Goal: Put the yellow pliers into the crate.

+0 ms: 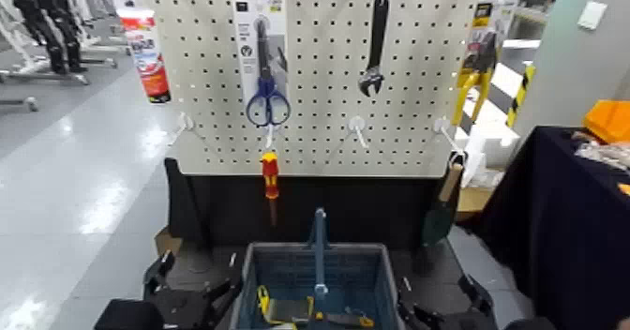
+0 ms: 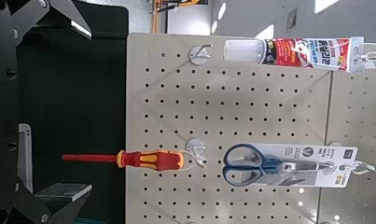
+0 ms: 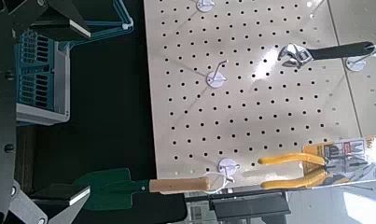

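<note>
Pliers on board, both grippers empty.
My left gripper [image 1: 194,282] and right gripper [image 1: 439,294] flank the crate [image 1: 360,249], fingers apart; yellow pliers [image 1: 474,71] hang far right on the pegboard [image 1: 319,81], beyond right fingers, untouched.

Korean lettering on the red-and-white label of the glue tube [image 2: 293,53], its exact characters too small to make out for certain, small print on the white card of the blue-handled scissors [image 1: 264,62], too fine to read, tiny print on the card of the yellow-handled pliers [image 3: 356,159], likewise unreadable
</note>
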Controlling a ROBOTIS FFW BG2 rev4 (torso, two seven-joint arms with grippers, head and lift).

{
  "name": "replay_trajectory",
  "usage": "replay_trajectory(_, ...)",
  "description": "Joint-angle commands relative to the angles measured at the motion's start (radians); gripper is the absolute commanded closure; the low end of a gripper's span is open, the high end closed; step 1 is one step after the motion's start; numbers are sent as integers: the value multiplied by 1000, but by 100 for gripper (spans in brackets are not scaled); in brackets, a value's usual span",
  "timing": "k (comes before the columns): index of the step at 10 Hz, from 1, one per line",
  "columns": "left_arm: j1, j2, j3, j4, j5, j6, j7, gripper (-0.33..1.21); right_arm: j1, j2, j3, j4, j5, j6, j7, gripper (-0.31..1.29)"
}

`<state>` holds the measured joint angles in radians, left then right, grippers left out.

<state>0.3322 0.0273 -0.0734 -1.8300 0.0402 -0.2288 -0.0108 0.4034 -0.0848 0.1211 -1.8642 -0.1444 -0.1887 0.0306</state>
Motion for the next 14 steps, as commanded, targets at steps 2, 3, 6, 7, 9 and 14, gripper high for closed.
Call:
replay_trajectory(2,-4,-1,-2,0,3,3,0,16,-1,-1,-3,-3,-4,2,0,15)
replay_trajectory(3,-7,-1,-2,0,3,8,-2,16,-1,-1,-3,-3,-6,2,0,15)
replay_trajectory(6,-13,-3,-3,2,3,12,-5,16,-18,-4,-14,-3,-15,9,3,15)
replay_trajectory(7,-15,-1,-5,2,3,14,-8,16,-31,-4,-26,-3,-20,15,14,15)
replay_trajectory(9,-16,-1,-3,2,6,16,-14,16,-60,-4,-54,-4,-27,34,55,15)
replay_trajectory(14,-19,-1,-5,2,10,25,-21,16,-161,-4,-115,0,-26,86,161,15)
